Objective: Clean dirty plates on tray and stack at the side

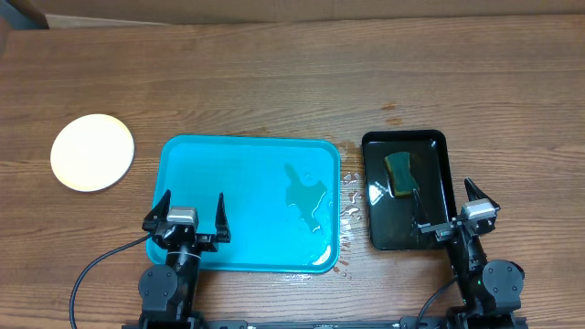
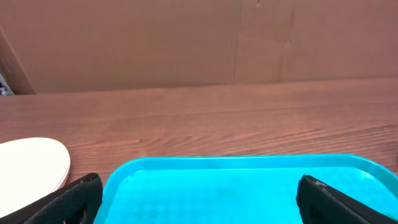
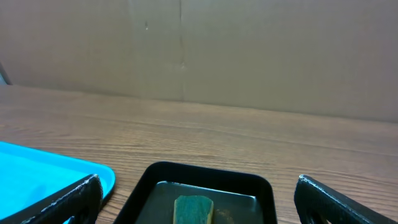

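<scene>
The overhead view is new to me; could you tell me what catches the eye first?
The bright cyan tray sits at the centre, a puddle on its right half. A pale plate lies on the table to its left, apart from it. Right of the cyan tray, a black tray holds a green sponge.

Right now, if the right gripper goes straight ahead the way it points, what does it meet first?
Probably the green sponge in the black tray, centred ahead of the open right gripper. Height is unclear, so it might pass over it.
</scene>
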